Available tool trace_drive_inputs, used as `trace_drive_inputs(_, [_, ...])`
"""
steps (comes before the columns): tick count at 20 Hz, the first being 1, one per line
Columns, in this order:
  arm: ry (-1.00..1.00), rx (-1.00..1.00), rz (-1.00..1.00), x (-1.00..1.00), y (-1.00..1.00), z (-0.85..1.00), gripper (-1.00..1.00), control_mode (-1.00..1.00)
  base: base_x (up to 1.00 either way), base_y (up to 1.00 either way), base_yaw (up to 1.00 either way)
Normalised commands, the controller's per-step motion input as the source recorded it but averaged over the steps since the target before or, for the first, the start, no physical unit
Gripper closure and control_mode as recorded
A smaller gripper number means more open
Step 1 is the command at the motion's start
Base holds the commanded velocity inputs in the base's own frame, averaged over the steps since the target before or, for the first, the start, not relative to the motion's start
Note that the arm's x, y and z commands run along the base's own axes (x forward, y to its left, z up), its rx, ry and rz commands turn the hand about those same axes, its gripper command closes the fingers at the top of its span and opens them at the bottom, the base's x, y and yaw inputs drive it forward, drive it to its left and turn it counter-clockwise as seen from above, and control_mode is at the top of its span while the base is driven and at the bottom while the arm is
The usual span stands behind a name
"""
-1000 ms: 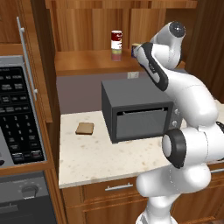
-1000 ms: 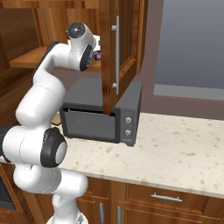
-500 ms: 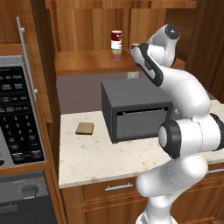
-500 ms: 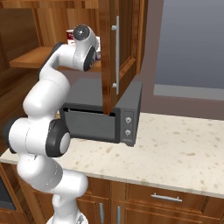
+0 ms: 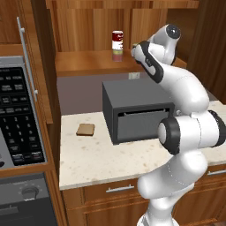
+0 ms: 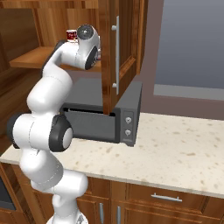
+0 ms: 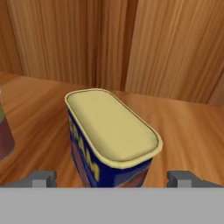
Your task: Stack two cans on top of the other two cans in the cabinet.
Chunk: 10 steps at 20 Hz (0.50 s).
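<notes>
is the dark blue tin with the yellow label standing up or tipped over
Upright: in the hand view the dark blue tin with the yellow label stands on the wooden cabinet shelf, pale lid facing up.

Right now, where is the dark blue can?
In the hand view the dark blue can stands upright on the cabinet shelf, centred just ahead of the open jaws, with the wood-grain back panel behind it.
</notes>
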Motion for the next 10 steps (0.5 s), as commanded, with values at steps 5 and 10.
trace_drive_inputs(5, [0.0,0.0,0.12,0.07,-0.04,-0.06,-1.0,-1.0,0.0,0.0,0.0])
trace_drive_inputs(10, [0.0,0.0,0.12,0.11,-0.04,-0.03,-1.0,-1.0,0.0,0.0,0.0])
